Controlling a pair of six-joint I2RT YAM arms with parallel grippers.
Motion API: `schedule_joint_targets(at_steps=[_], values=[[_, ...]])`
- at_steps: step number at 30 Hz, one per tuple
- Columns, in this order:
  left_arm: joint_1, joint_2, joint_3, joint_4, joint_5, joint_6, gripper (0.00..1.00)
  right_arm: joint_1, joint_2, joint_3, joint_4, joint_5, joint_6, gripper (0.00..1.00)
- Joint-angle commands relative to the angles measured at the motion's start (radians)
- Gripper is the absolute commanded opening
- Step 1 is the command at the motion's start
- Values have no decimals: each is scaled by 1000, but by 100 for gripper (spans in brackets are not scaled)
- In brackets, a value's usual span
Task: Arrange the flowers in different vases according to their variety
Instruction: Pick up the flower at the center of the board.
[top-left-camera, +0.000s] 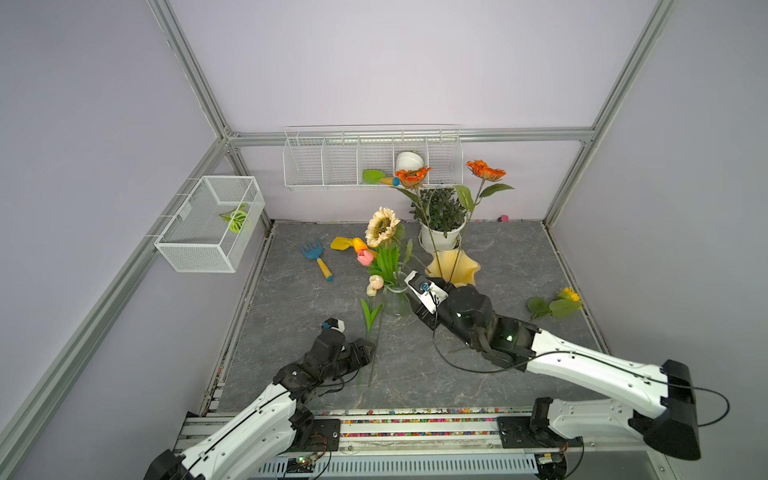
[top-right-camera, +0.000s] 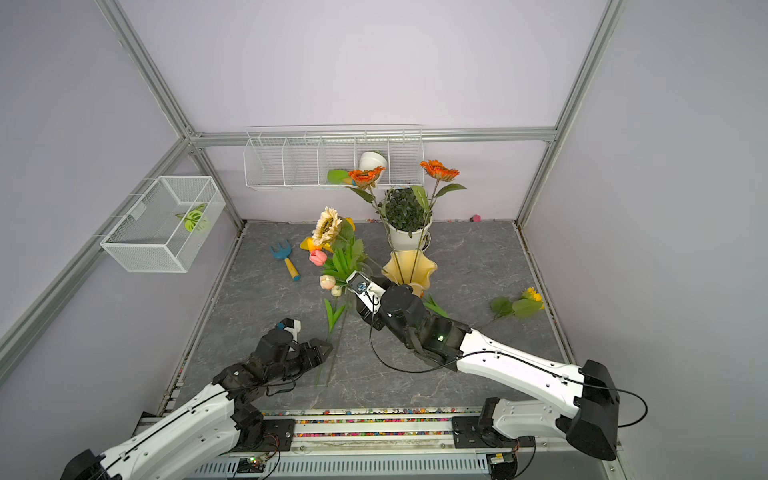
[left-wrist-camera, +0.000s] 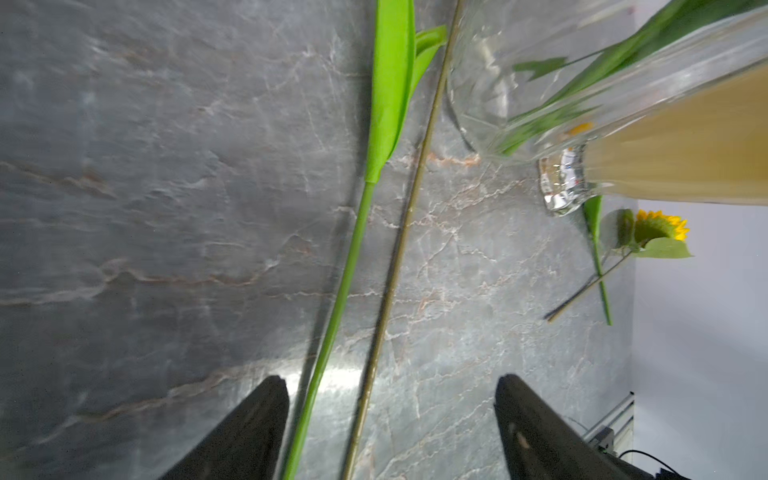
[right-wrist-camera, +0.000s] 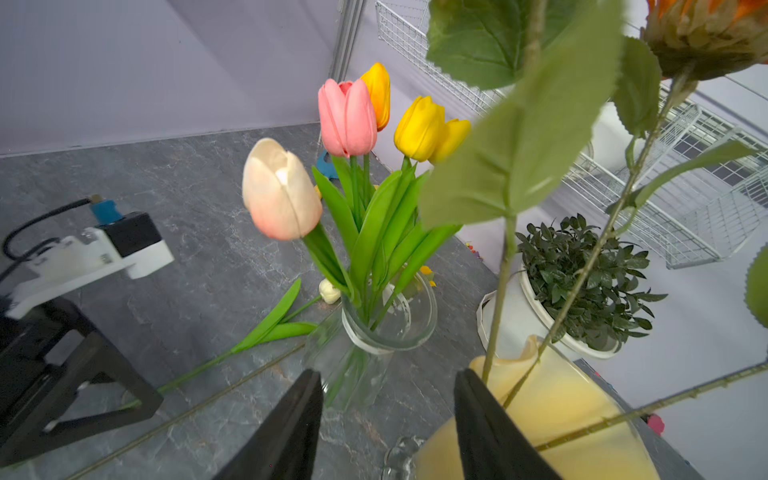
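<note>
While a white tulip bud (right-wrist-camera: 329, 291) lies flat on the gray stone table (top-left-camera: 291, 316), its bright green stem (left-wrist-camera: 340, 291) runs straight back between the fingers of my left gripper (left-wrist-camera: 390, 386). That gripper sits low over the table with its jaws standing apart. The green stem passes close by one finger, and I cannot tell whether they touch. A thin olive stem (left-wrist-camera: 399, 257) lies just beside the green one and crosses the same gap. Its far end goes behind the clear vase (right-wrist-camera: 388, 328), and I cannot tell which head it carries. The clear vase stands just beyond the bud and holds a bunch upright: a pink tulip (right-wrist-camera: 347, 118), a yellow tulip (right-wrist-camera: 419, 129), an orange-yellow tulip (right-wrist-camera: 376, 95) and a cream tulip (right-wrist-camera: 280, 191) tinged pink. My right gripper (right-wrist-camera: 387, 376) hovers between the clear vase and the pale-yellow vase (top-left-camera: 453, 266), jaws parted and gripping nothing, with one finger in front of the yellow glass. Two orange flowers (top-left-camera: 412, 176) rise on long stems from the pale-yellow vase. A cream sunflower head (top-left-camera: 381, 226) shows above the tulips in both top views. Far to my right, near the table's edge, a small yellow sunflower (top-left-camera: 568, 295) lies on its side, well apart from both grippers. Behind the vases stands a leafy potted plant (top-left-camera: 440, 212).
</note>
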Motion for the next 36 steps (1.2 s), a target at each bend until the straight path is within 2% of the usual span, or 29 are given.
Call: schedule_joint_targets(at_steps=[1,5,9,16,24,30,36], values=[[3,105,99,-39,-25,93,79,4,-74,-39,-145,42,87,52],[3,243,226,-213,-184,97,72,3,-158,-77,-216,66,142,48],[3,350,325,-287,-252,154,67,3,-214,-107,-245,96,180,45],[3,541,433,-345,-242,245,63,4,-258,-129,-281,146,207,42],[3,607,457,-276,-246,273,63,4,-286,-159,-305,174,239,41],[4,707,498,-204,-236,301,61,4,-304,-174,-333,201,274,39],[3,835,542,-205,-248,319,53,3,-333,-183,-364,236,286,35]])
